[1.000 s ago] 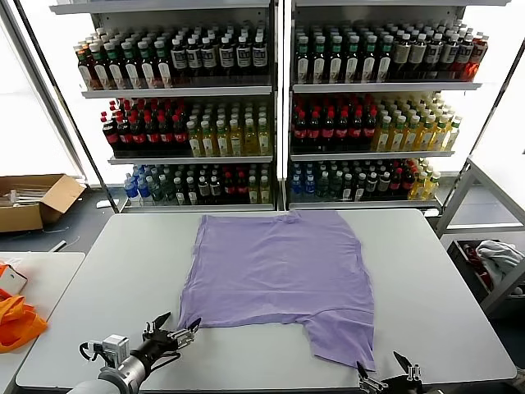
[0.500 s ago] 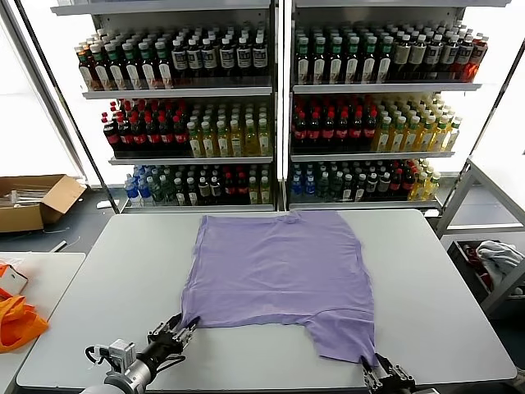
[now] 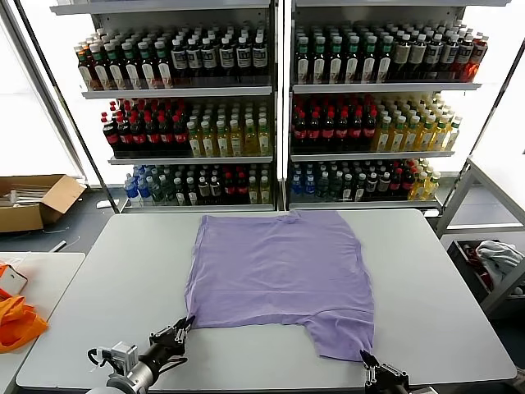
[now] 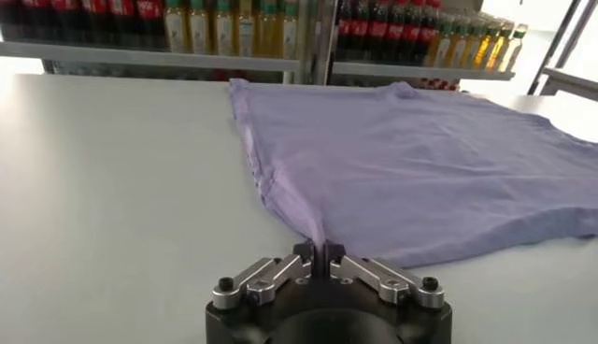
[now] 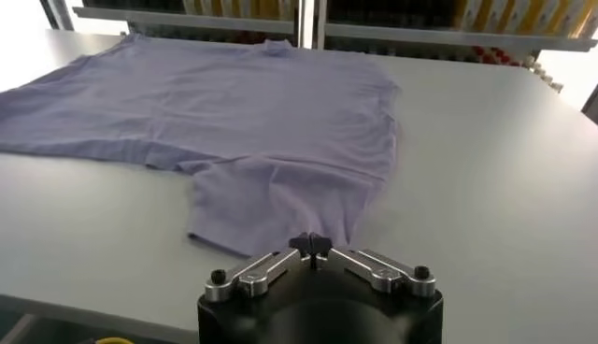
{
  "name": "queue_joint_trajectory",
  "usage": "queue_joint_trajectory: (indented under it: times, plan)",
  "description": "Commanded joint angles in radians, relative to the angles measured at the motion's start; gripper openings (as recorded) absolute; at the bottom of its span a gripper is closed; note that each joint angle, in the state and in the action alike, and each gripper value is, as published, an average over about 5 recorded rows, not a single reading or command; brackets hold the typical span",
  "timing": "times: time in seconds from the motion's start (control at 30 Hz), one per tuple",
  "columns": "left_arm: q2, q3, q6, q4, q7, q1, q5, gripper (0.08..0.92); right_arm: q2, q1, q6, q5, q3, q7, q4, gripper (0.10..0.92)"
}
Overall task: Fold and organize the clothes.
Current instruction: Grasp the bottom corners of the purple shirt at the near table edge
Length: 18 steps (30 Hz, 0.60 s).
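Lavender T-shirt (image 3: 279,275) spread flat mid-tabletop (image 3: 123,271), no legible print or label. Left gripper (image 3: 184,326) pinches its near-left corner; right gripper (image 3: 367,361) pinches the sleeve hem at the near edge, the left still closing, the right clamped closed.

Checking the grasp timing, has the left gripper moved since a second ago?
Yes. The left gripper is closing on the T-shirt corner and now sits slightly nearer the table's front edge.

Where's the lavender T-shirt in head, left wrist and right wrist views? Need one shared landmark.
Head: lavender T-shirt spread flat mid-table.
Left wrist: fills the picture's right half, one corner pinched in the left gripper.
Right wrist: across the upper picture, its hem at the right gripper.
Shared landmark: drink shelves behind the table.
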Motion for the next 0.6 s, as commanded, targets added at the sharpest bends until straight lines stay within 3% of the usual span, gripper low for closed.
queue_joint_trajectory:
  times: [0.03,0.4,0.47,0.6]
  plan:
    - [0.000,0.001,-0.005,-0.001,-0.001,0.001,0.005,0.140,0.003,-0.027,0.038,-0.003,-0.001,-0.018,0.030,0.108]
    - [0.001,-0.007,-0.010,-0.032,0.001,0.020,0.005,0.089,0.015,-0.060,0.041,-0.049,-0.004,-0.020,0.044,0.111]
    - [0.001,-0.008,-0.011,-0.036,0.002,0.020,0.005,0.088,0.019,-0.054,0.042,-0.052,-0.007,-0.005,0.046,0.138]
    - [0.005,-0.011,-0.014,-0.041,0.003,0.016,0.005,0.088,0.025,-0.028,0.042,-0.043,-0.009,0.032,0.035,0.268]
